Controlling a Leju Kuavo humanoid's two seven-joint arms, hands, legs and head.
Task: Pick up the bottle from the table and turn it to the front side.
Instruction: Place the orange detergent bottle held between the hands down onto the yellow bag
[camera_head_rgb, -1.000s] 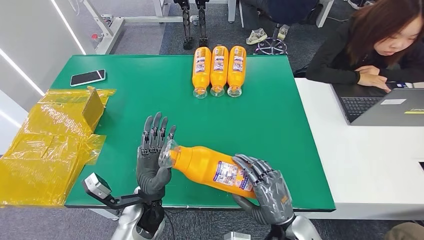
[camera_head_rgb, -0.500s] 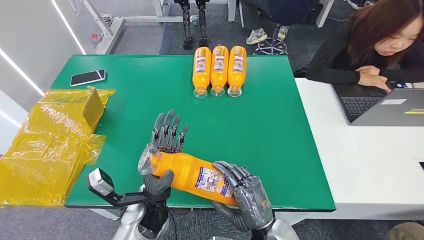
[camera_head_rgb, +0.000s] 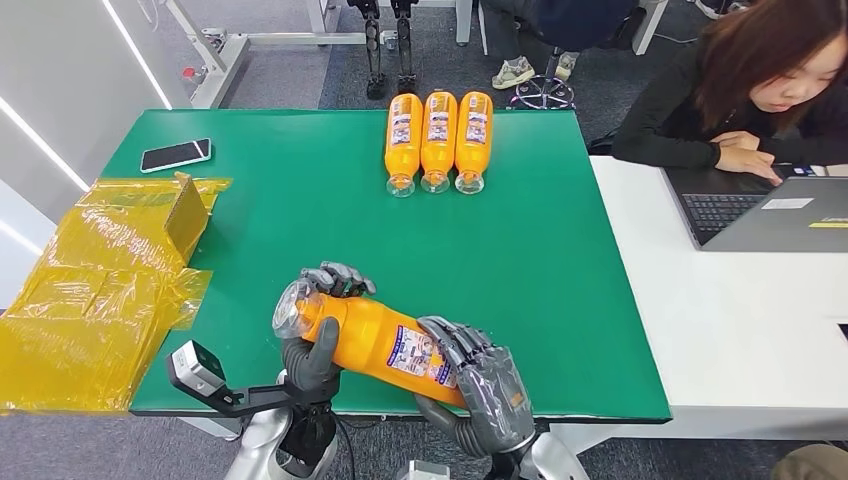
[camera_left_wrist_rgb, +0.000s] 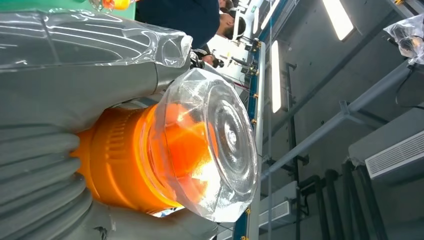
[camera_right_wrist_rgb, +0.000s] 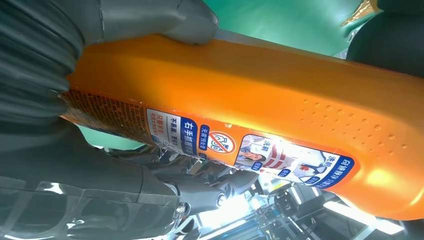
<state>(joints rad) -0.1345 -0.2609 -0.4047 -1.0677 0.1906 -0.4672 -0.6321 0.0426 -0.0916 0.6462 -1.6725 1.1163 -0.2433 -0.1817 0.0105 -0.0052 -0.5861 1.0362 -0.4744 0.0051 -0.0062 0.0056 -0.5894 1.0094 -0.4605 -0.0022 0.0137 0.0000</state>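
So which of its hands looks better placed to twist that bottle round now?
Probably the left hand: its fingers wrap the clear-capped neck of the bottle, a narrow end that likely turns easily. The right hand cradles the wide labelled body, better for steadying.

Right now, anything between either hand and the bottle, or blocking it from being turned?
Nothing visible. Both hands are already on the bottle: the left hand grips its cap end, the right hand holds its label end, fingers wrapped round it. It is over the table's near edge; the three other bottles lie far across the green table.
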